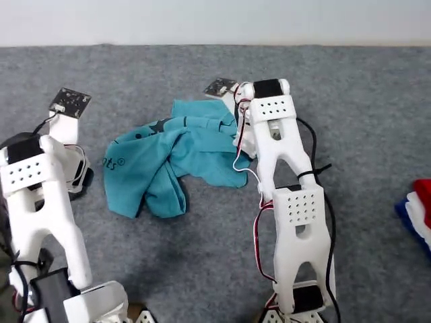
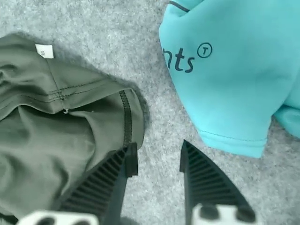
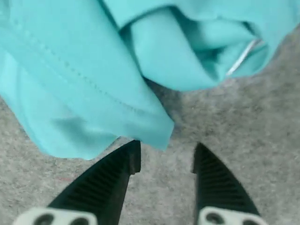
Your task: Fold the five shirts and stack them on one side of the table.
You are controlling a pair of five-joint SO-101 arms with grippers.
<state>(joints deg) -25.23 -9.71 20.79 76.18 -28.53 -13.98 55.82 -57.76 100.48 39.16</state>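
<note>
At the middle of the fuzzy grey tabletop [image 1: 350, 101], your teal shirt [image 1: 195, 145] lies crumpled; left gripper [image 2: 158, 157] and right gripper [image 3: 166, 157], ribbed black wedges, gape empty.

Desk [image 1: 168, 269], grey felt-like surface: crumpled teal shirt [image 1: 172, 158] lying near centre, dark olive shirt [image 2: 56, 136] bunched just beside its printed edge toward the left arm with bare grey between them, and a folded red, white and blue stack [image 1: 419, 212] well apart at the right edge.
</note>
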